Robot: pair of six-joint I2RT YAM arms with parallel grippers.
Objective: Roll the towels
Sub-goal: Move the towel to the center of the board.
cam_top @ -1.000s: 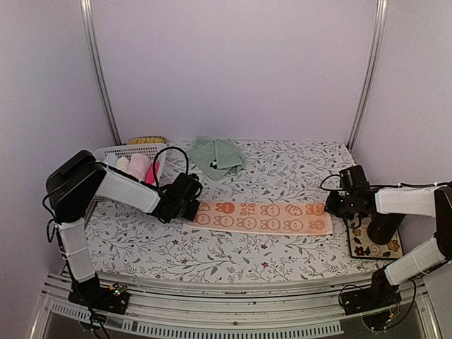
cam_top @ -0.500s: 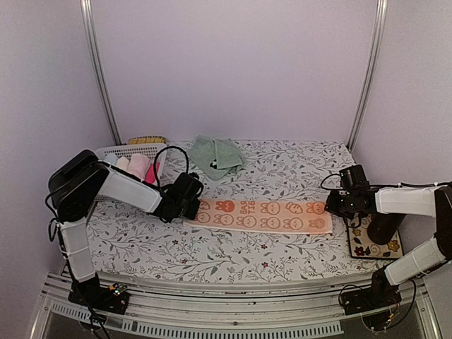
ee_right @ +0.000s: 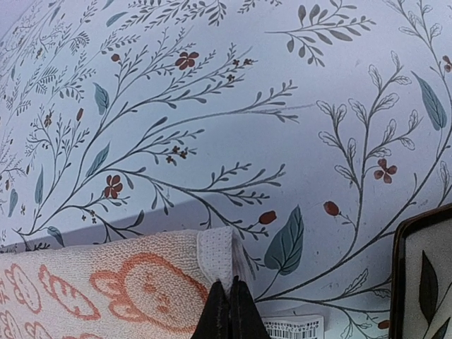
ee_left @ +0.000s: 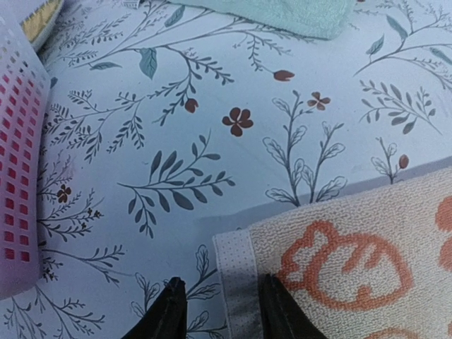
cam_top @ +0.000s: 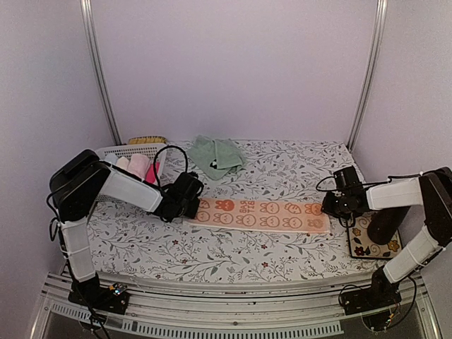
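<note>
**Orange towel laid out flat, both ends manned; roll not begun**

Step in hand, by my read: squaring up and gripping the strip's ends before rolling. The orange towel (cam_top: 258, 215) lies as a long flat strip across mid-table. The green towel (cam_top: 217, 157) sits bunched at the back, well apart and untouched. The white basket (cam_top: 116, 150) stands back-left w/ rolled cloths in it.

L gripper (ee_left: 222, 314) is at the strip's left end; its fingers are spread, w/ the hem corner lying in the gap btwn them and nothing pinched. R gripper (ee_right: 227, 311) is at the right end; its fingers are pressed together right at the hem corner and seem to pinch it, though the cloth btwn the pads is hidden.

Next move prob. calls for the L side to close on its corner, then one end gets lifted and turned over onto the strip; keep tension even so the edges stay aligned; soft cloth will skew easily.

Vs 1 s ago: R arm has come in toward the towel; the strip's right end sits a touch further left; L gripper is about where it was; green towel unchanged.
</note>
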